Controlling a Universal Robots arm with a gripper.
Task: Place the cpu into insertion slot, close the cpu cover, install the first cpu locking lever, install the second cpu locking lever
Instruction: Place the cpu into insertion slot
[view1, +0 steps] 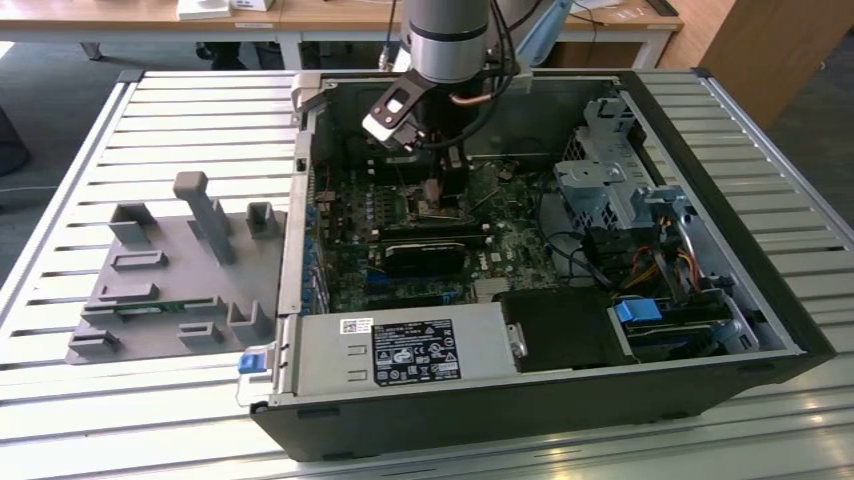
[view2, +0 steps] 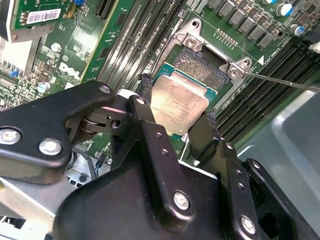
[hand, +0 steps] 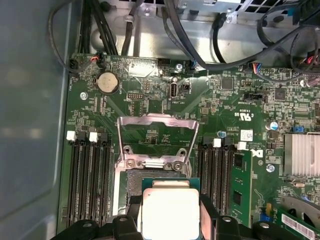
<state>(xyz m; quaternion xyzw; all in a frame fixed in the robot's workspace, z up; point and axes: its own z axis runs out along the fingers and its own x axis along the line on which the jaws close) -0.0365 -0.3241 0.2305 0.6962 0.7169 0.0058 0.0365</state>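
My gripper (view2: 177, 100) is shut on the cpu (view2: 180, 102), a small square chip with a silver-grey top, one black finger on each of two opposite edges. The chip hangs tilted just over the insertion slot (view2: 202, 62), partly covering its contact field. In the first wrist view the cpu (hand: 170, 210) sits between the fingers (hand: 132, 212), overlapping the insertion slot (hand: 131, 181). The cpu cover (hand: 156, 119) is a silvery frame swung open beyond the socket. A thin metal lever (view2: 285, 82) sticks out past the socket corner. In the exterior view the gripper (view1: 447, 165) is low inside the open computer case.
Black memory slots (hand: 87, 180) flank the socket on both sides, one with a green module (hand: 242, 185). Cables (hand: 200, 45) run along the case wall. A power supply (view1: 400, 350) and drive cage (view1: 601, 170) sit inside the case. A grey fixture (view1: 174, 270) lies on the slatted table.
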